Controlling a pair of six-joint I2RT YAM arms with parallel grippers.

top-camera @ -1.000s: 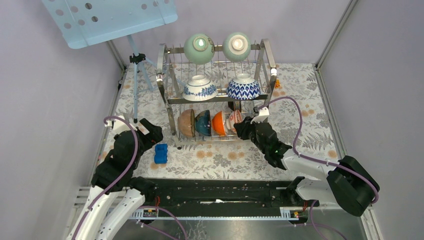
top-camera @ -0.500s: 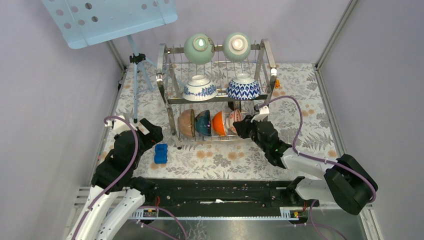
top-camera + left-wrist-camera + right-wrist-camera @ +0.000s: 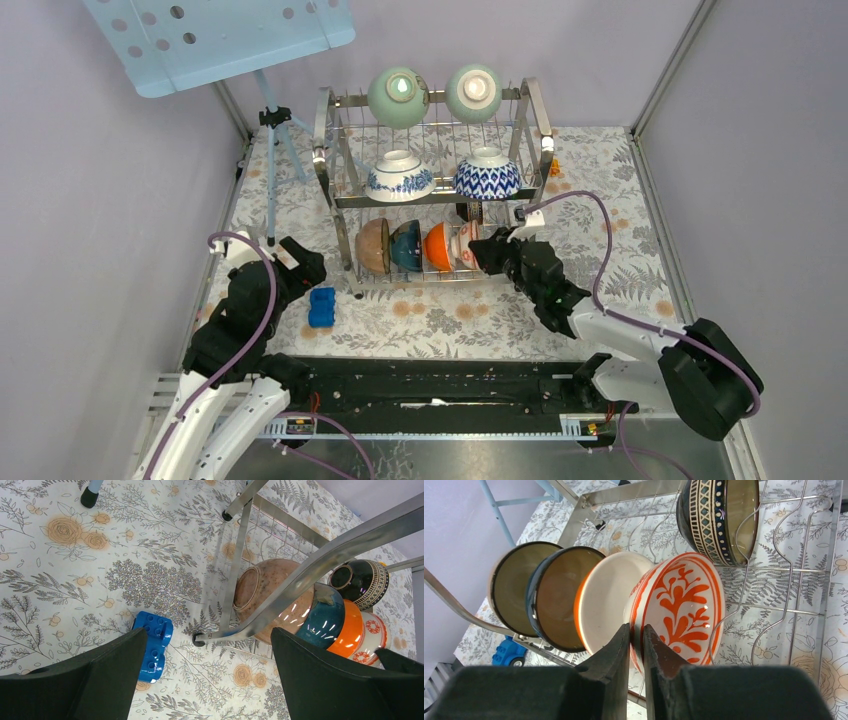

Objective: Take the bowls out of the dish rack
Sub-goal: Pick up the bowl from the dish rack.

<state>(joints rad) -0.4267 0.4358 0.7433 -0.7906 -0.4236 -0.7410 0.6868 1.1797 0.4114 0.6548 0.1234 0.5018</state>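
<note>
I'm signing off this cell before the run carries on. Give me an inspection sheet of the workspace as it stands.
Surface: floral table cover, no spill seen.
Job's things: dish rack upright, bowls on both tiers; red-patterned bowl on edge at the right end of the lower row.
Clutter: blue toy block on the cover left of the rack; dark patterned bowl behind the lower row.
Grippers: left gripper open, empty; right gripper pinching the red-patterned bowl's rim.
Cables: purple cables looped along both arms, no snag seen.
Surroundings: pale blue perforated stand on a tripod, far left; lilac walls.
</note>
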